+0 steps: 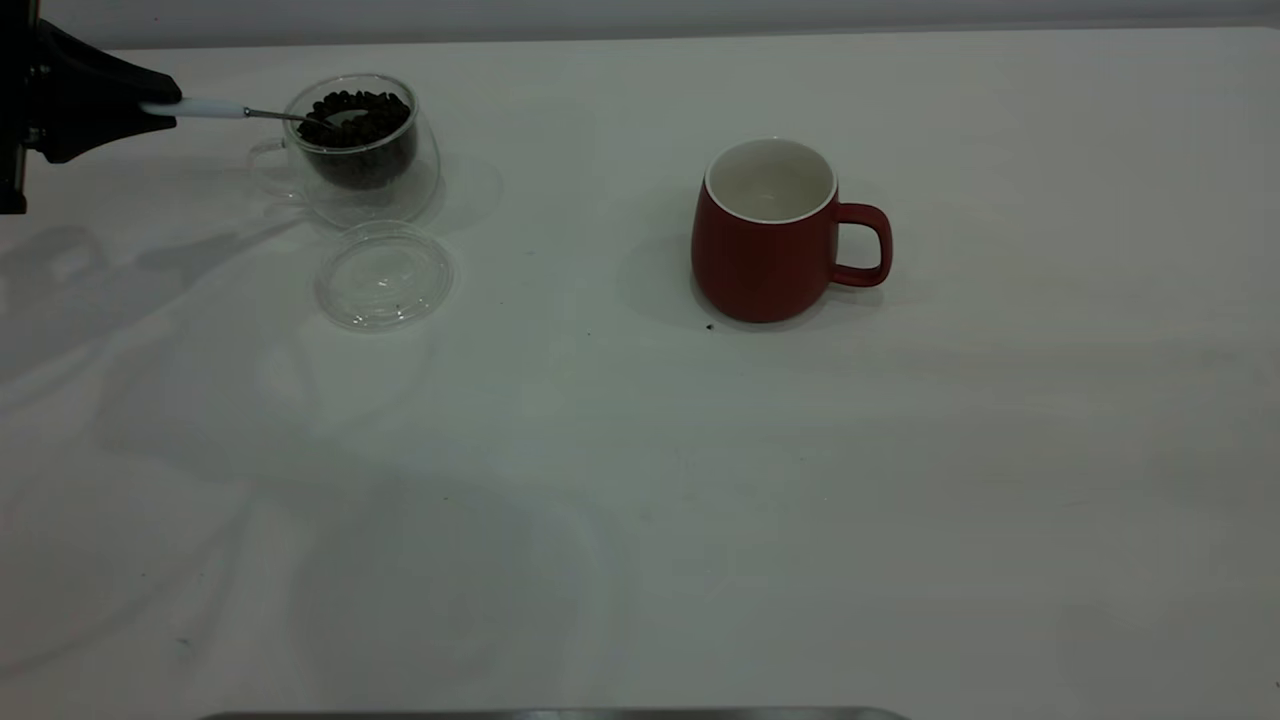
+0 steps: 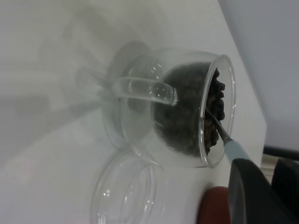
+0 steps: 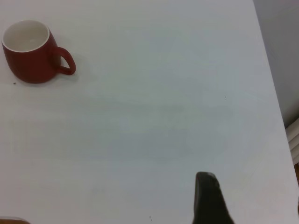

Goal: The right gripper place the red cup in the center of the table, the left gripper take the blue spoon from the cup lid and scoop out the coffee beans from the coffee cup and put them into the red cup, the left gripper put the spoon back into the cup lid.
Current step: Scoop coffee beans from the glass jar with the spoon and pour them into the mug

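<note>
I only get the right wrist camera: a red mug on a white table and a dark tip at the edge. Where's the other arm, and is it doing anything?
Observer: At the table's far left in the exterior view. The left pincer is shut on the pale handle of the blue spoon.
Operator: A spoon? For what?
Observer: Its metal end sits in the coffee beans heaped in a clear glass coffee cup.
Operator: Anything else over there?
Observer: The cup lid lies flat beside that glass, with nothing on it. The dark tip you see is your right pincer, which is out of the exterior view.
</note>
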